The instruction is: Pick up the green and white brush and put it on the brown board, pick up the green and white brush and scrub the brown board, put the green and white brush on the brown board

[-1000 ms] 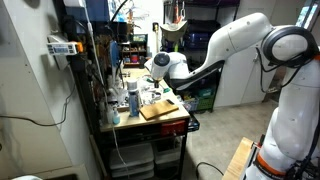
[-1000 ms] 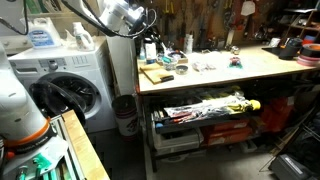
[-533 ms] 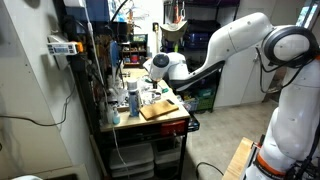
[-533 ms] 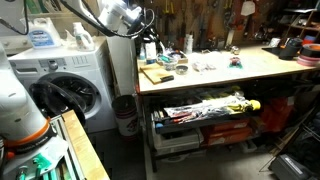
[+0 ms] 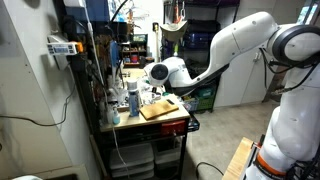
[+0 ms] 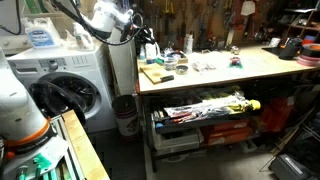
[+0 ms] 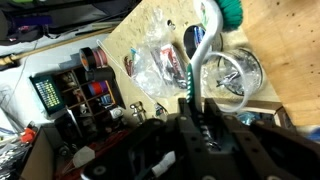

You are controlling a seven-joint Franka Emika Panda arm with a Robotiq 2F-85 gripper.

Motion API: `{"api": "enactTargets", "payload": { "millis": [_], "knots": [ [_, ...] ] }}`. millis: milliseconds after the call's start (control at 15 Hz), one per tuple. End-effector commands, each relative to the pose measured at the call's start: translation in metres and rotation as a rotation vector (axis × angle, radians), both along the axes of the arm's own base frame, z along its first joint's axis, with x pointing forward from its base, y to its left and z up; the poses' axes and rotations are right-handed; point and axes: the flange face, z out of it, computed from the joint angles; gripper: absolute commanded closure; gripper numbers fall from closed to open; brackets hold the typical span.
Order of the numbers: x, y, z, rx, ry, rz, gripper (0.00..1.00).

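Reaching above the brown board (image 5: 158,109), the arm's pincer (image 7: 190,102) apparently pinches the brush (image 7: 203,48).

Workbench (image 6: 250,66): your landmark, with a pale wooden top on dark legs; lower shelf (image 6: 205,122) beneath it, crammed with clutter you cannot make out; wall of hanging tools (image 6: 200,15) behind it, dimly lit; white front-loading washing machine (image 6: 70,85) near its end; detergent jug (image 6: 40,35) on top of that machine; grey concrete floor (image 6: 210,165) in front of the bench; pale wall panel (image 5: 25,100) beside the bench, close to your camera.
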Motion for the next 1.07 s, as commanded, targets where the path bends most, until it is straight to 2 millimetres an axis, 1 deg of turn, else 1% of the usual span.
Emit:
{"api": "enactTargets", "payload": {
  "millis": [0, 200, 333, 600, 800, 1000],
  "knots": [
    [-0.023, 0.001, -0.022, 0.029, -0.084, -0.006, 0.95],
    [-0.031, 0.0, -0.039, 0.076, -0.122, -0.046, 0.95],
    [-0.036, -0.007, -0.048, 0.063, -0.12, -0.107, 0.95],
    [-0.038, -0.016, -0.068, 0.096, -0.121, -0.201, 0.95],
    [-0.037, -0.016, -0.071, 0.106, -0.162, -0.207, 0.95],
    [-0.035, -0.011, -0.07, 0.142, -0.224, -0.176, 0.95]
  ]
}}
